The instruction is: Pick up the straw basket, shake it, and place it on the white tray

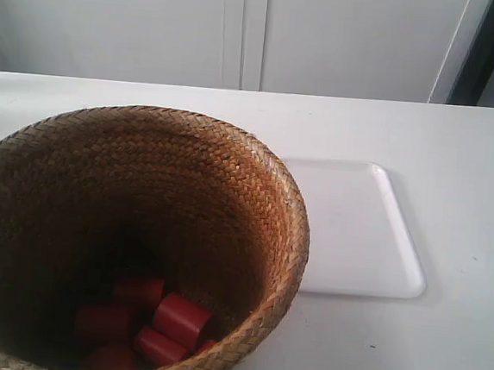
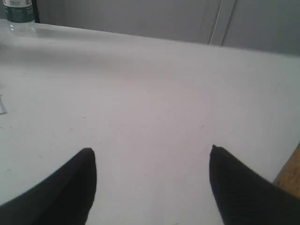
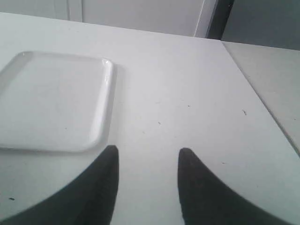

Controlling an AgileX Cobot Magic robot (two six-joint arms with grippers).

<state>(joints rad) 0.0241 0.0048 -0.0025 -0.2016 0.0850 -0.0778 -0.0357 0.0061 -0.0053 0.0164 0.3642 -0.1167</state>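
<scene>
The brown woven straw basket [image 1: 129, 244] fills the near left of the exterior view, standing on the white table with several red cylinders [image 1: 179, 318] at its bottom. The white tray [image 1: 355, 233] lies flat just to its right, partly hidden behind the rim; the right wrist view also shows the tray [image 3: 51, 101]. My left gripper [image 2: 151, 152] is open over bare table, with a sliver of the basket [image 2: 290, 171] at the frame's edge. My right gripper [image 3: 147, 152] is open over bare table beside the tray. Neither arm shows in the exterior view.
A clear bottle with a green label [image 2: 18, 14] stands at the far corner of the table in the left wrist view. White cabinet doors [image 1: 243, 29] rise behind the table. The table's edge [image 3: 262, 101] runs near my right gripper.
</scene>
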